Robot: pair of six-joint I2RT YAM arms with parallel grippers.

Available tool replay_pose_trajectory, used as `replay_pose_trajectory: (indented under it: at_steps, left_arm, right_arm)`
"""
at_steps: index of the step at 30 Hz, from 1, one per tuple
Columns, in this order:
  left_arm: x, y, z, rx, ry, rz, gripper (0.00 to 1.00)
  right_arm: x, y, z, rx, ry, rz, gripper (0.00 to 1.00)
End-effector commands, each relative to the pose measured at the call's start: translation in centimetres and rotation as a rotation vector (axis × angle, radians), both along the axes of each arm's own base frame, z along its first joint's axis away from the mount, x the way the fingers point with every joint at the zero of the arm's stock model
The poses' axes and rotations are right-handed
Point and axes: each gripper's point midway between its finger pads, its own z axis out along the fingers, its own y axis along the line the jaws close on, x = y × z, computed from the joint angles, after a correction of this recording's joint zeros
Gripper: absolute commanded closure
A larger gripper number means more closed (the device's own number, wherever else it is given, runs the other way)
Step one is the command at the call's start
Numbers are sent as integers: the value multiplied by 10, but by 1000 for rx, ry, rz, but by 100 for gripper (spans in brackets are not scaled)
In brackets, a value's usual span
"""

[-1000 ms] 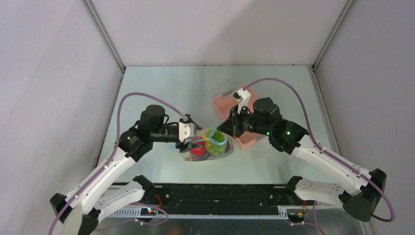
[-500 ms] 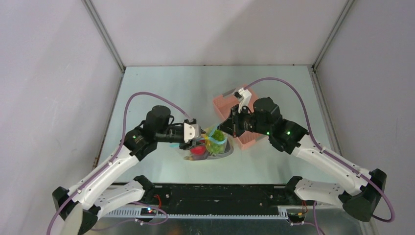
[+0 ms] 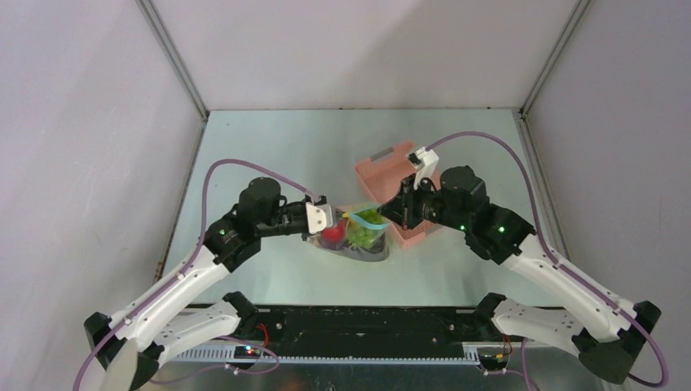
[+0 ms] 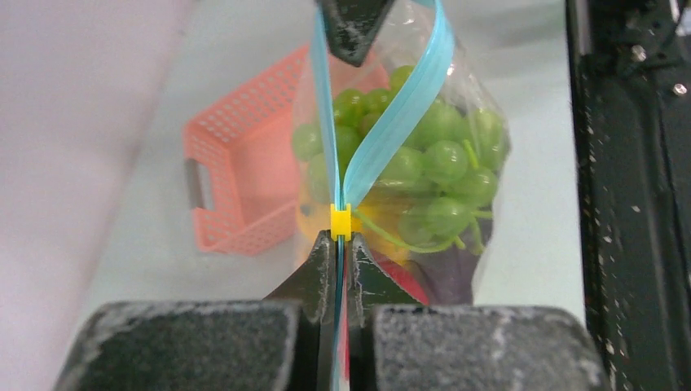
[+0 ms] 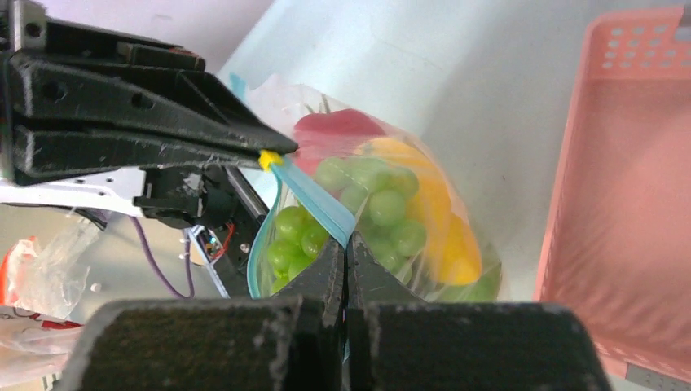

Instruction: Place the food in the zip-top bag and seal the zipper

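Observation:
The clear zip-top bag (image 3: 358,240) rests on the table between my two arms, filled with food: green grapes (image 4: 432,155), a red fruit (image 5: 338,130) and a yellow piece (image 5: 452,236). Its light blue zipper (image 4: 391,114) runs taut from one gripper to the other, its two strips still apart along the middle. My left gripper (image 4: 340,238) is shut on the zipper's near end, just behind a small yellow tab (image 4: 341,221). My right gripper (image 5: 346,244) is shut on the opposite end. In the top view the left gripper (image 3: 331,221) and right gripper (image 3: 385,215) flank the bag.
A pink plastic basket (image 3: 383,175) stands right behind the bag, under the right wrist; its wall (image 5: 627,204) fills the right of that wrist's view. The black base rail (image 3: 367,326) runs along the near table edge.
My left gripper has moved in and closed on the zipper's end. The right arm has pulled back to the right, stretching the bag's mouth flatter between the two grippers.

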Motion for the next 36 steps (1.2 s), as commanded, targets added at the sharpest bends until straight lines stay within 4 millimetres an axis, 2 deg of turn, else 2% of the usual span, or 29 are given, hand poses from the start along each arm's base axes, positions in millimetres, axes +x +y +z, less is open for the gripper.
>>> replay_pose_trajectory:
  at_steps: [1, 3, 5, 6, 7, 8, 9, 10, 11, 12, 13, 15, 18, 20, 22, 23, 26, 28, 30, 33, 36]
  left_arm:
    - [23, 15, 24, -80, -60, 185, 100]
    - [25, 11, 29, -112, -33, 196, 100]
    - [24, 5, 31, -140, 7, 187, 100]
    - [25, 3, 31, -144, 14, 187, 100]
    - [27, 2, 33, -155, 19, 197, 100]
    - [29, 2, 35, -159, 19, 204, 100]
    - [31, 2, 35, -161, 22, 216, 100]
    - [32, 3, 34, -157, 25, 220, 100]
    - [32, 3, 34, -153, 24, 223, 100]
    - [32, 4, 32, -145, 29, 223, 100]
    - [31, 4, 30, -138, 27, 219, 100]
    - [30, 6, 27, -126, 28, 220, 100]
    - [29, 8, 24, -108, 28, 220, 100]
    - [28, 9, 22, -96, 30, 219, 100]
    - [27, 9, 23, -93, 33, 217, 100]
    - [26, 9, 24, -94, 35, 214, 100]
    - [23, 7, 23, -96, 52, 197, 100]
    - [21, 5, 21, -94, 69, 185, 100]
    - [19, 3, 19, -92, 89, 177, 100]
    - [20, 0, 22, -100, 121, 181, 100]
    - [16, -1, 26, -96, 140, 162, 100]
  right_arm:
    - [4, -14, 52, 118, -170, -27, 100]
    - [-17, 12, 52, 142, -177, 159, 100]
    - [-61, 47, 40, 123, -154, 434, 100]
    - [-63, 59, 37, 88, -170, 490, 100]
    - [-78, 64, 24, 33, -129, 545, 100]
    - [-75, 68, 20, -6, -139, 555, 100]
    - [-67, 63, 10, -62, -121, 496, 100]
    - [-61, 58, 11, -73, -120, 444, 100]
    - [-44, 43, 14, -88, -133, 335, 100]
    - [-37, 34, 11, -87, -104, 275, 100]
    - [-22, 18, 18, -72, -115, 188, 100]
    - [-8, -4, 13, -71, -95, 73, 100]
    - [-2, -21, 7, -96, -82, 5, 100]
    - [-3, -23, 4, -108, -82, 12, 98]
    - [-3, -24, 3, -119, -95, 20, 84]
    - [-4, -24, 4, -125, -112, 35, 81]
    - [-12, -15, 16, -93, -181, 130, 63]
    - [-13, -11, 27, -74, -251, 170, 55]
    - [-14, -7, 38, -63, -335, 213, 49]
    - [-15, -1, 51, -66, -490, 296, 46]
    - [-31, 15, 49, -56, -580, 477, 45]
